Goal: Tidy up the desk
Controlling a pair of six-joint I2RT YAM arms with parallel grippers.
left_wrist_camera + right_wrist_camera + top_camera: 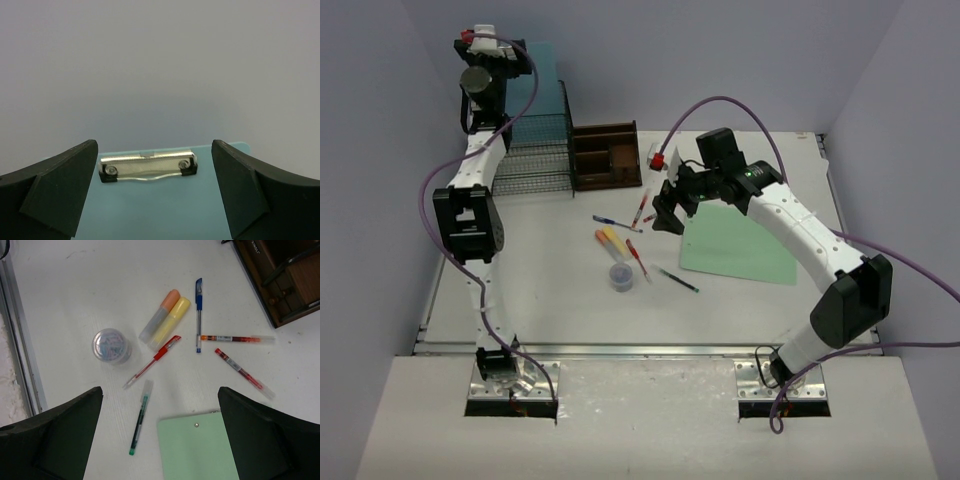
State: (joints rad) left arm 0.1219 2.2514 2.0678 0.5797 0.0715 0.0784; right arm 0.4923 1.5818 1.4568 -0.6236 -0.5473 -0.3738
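The white desk [550, 300] holds loose stationery at its middle: a blue pen [198, 315], three red pens [152, 362], a green pen [140, 423], an orange highlighter [160, 315], a yellow highlighter [171, 322] and a clear jar of clips [111, 346]. A pale green clipboard [740, 250] lies flat to the right. My right gripper [668, 215] hovers open and empty above the clipboard's back left corner. My left gripper [510, 52] is raised at the back left, open, with the metal clip [147, 166] of an upright teal clipboard [542, 80] between its fingers, not touching.
A black wire-mesh rack [535, 160] stands at the back left and holds the teal clipboard. A dark-brown wooden organiser [605, 155] stands beside it, also in the right wrist view [280, 275]. A metal rail [640, 349] runs along the near edge. Lavender walls enclose the sides.
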